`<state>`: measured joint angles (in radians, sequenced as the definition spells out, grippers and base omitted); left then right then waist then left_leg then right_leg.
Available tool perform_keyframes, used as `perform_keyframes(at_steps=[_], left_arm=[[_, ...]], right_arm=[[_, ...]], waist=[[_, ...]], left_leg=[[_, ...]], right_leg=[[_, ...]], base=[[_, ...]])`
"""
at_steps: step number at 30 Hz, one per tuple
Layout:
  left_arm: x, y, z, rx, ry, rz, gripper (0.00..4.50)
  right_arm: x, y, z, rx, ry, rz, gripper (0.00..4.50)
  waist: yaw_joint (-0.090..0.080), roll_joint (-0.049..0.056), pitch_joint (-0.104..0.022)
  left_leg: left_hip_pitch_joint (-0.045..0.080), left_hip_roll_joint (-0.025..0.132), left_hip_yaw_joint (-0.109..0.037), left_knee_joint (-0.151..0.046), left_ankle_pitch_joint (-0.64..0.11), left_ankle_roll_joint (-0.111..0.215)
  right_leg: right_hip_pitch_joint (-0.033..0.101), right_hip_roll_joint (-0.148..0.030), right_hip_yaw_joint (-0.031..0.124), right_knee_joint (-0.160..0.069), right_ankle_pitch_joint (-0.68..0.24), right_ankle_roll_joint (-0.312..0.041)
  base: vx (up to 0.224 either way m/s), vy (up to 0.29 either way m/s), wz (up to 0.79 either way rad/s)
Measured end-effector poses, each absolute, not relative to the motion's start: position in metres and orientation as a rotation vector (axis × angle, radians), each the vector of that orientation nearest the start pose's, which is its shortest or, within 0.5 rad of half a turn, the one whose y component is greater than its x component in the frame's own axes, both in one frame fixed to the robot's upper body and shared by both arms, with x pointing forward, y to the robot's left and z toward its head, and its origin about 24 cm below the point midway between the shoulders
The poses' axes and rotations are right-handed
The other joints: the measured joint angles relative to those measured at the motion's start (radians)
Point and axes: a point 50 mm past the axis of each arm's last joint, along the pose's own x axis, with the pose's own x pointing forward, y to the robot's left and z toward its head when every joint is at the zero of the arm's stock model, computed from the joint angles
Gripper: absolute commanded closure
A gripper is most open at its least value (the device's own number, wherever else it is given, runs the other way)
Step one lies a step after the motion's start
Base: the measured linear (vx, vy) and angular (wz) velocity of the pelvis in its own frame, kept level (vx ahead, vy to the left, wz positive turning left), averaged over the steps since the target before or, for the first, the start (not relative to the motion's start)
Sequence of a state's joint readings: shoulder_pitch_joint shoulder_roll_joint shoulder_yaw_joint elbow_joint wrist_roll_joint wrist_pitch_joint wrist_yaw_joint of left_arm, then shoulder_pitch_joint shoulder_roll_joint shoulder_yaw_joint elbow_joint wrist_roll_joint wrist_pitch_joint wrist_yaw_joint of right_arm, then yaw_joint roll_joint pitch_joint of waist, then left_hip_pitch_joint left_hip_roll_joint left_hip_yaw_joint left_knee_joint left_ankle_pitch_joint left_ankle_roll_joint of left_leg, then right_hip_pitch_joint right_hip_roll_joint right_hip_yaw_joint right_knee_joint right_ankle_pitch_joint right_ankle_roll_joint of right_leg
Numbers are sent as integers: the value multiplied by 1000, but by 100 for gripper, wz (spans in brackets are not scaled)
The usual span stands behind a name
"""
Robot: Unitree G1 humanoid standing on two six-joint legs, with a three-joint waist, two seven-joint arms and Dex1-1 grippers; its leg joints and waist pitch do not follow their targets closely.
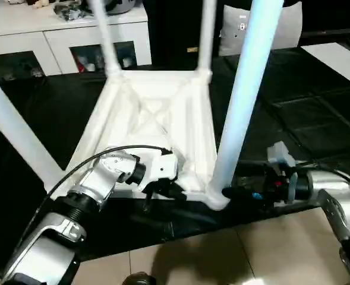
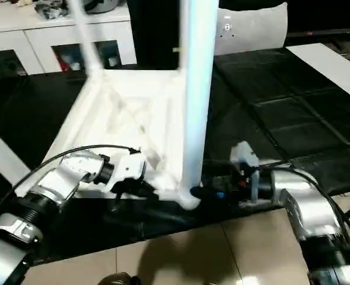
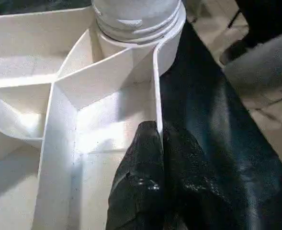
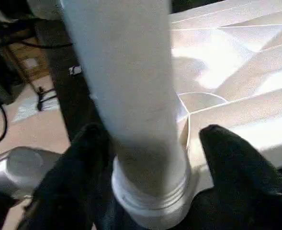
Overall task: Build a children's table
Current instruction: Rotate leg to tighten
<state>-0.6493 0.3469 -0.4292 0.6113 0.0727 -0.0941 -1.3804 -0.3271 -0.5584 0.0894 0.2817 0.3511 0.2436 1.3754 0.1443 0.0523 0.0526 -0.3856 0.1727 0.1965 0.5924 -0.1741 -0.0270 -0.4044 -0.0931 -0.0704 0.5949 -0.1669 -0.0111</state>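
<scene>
Between the right claw's [image 4: 150, 158] spread fingers stands a leg [image 1: 246, 95], seated in the top's [image 1: 157, 113] near corner socket. Beside it, the left claw [image 3: 152, 158] pinches the top's rim. Likely step: screwing this leg; next, close and twist.

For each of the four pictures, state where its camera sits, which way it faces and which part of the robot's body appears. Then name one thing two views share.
Left eye view: on the head, facing forward and down at the upturned table top; both silver forearms show.
Right eye view: beside it, same scene.
Left wrist view: along the left gripper, shut on the rim.
Right wrist view: along the right gripper, fingers either side of the near-right leg.
Shared: both wrist views show that leg's threaded base in its corner socket.
</scene>
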Motion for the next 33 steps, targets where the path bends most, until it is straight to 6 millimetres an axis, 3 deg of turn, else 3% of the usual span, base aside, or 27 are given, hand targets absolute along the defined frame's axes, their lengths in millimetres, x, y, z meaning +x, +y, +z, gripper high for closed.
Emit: perform_keyframes(at_steps=[10,17,21,23,28,31,33], left_arm=[[305,100,57,629,382,-1694,450],[306,98,57,576,407,-1673,450],[310,101,57,539,440,-1597,450],[315,101,55,490,460,-1477,450],[326,76,52,379,475,-1228,450],[330,61,52,324,481,-1139,450],[333,56,52,299,481,-1075,450]], right_arm=[[269,-193,68,-7,364,1400,247],[267,-192,67,38,372,1369,254],[270,-186,64,72,360,1285,254],[279,-179,62,75,336,1160,254],[305,-170,59,108,300,800,255],[316,-165,59,118,292,662,256],[323,-159,60,133,283,587,256]], waist=[[1,0,0],[2,0,0],[-5,0,0],[-21,0,0],[-88,-2,1],[-110,-3,1],[-112,-2,1]], left_leg=[[0,0,0,0,0,0],[0,0,0,0,0,0],[2,0,0,0,1,-2],[4,1,0,1,3,-3],[5,0,0,4,3,-3],[5,0,0,4,2,-3],[5,1,-1,4,2,-3]], right_leg=[[0,0,0,1,0,0],[0,0,0,1,0,0],[0,0,0,2,-1,1],[0,0,0,2,-2,4],[0,0,0,-2,-3,5],[0,0,0,-2,-3,5],[-1,1,0,-1,-3,5]], base=[[0,0,0],[0,0,0],[0,0,0],[0,0,0],[0,0,0],[0,0,0],[0,0,0]])
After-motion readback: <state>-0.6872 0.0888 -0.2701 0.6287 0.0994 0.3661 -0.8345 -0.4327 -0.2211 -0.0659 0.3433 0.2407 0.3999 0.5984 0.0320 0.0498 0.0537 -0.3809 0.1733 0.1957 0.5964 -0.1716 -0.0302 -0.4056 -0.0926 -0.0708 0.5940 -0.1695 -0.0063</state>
